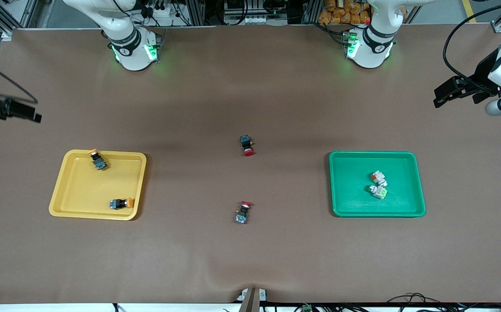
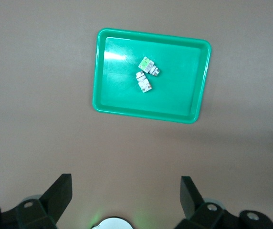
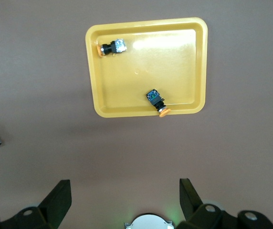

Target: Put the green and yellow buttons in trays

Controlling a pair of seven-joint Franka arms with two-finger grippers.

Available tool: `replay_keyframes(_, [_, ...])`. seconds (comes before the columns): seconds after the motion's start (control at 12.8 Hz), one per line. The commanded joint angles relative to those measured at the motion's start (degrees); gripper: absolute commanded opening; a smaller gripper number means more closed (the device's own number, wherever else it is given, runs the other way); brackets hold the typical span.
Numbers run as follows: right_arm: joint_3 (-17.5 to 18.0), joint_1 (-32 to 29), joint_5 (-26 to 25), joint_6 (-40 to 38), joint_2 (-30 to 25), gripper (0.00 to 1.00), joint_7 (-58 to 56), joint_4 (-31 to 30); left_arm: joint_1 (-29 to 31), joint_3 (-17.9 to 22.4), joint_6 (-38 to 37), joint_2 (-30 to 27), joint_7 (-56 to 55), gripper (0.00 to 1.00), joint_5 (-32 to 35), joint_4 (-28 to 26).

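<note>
Green buttons [image 2: 146, 74] in green tray [image 2: 117, 102], well apart from spread left fingers [image 2: 60, 193]

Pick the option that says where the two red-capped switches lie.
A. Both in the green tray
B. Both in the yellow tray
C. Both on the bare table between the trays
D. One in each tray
C: both red-capped switches lie on the table between the yellow tray and green tray, in neither.

Yellow tray [image 1: 59, 195] holds orange-capped black buttons [image 1: 98, 159]; green tray [image 1: 419, 190] holds white, pale-green-faced buttons [image 1: 379, 191]; table [image 1: 250, 86] brown.
</note>
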Motion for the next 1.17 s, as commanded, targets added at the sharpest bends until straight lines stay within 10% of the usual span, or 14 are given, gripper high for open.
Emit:
replay_keyframes(0.0, [0.4,-0.4,-1.0,-0.6,-3.7,1.0,-0.8,-2.3,0.2,0.0,-1.7,-0.9,-0.7,1.0,0.0,0.3])
replay_keyframes(1.09, [1.2,0.8,-0.2,-3.0,-3.9,1.0,-0.8,2.2,1.5,0.1,-1.7,-7.1,-0.5,1.0,0.9,-4.2])
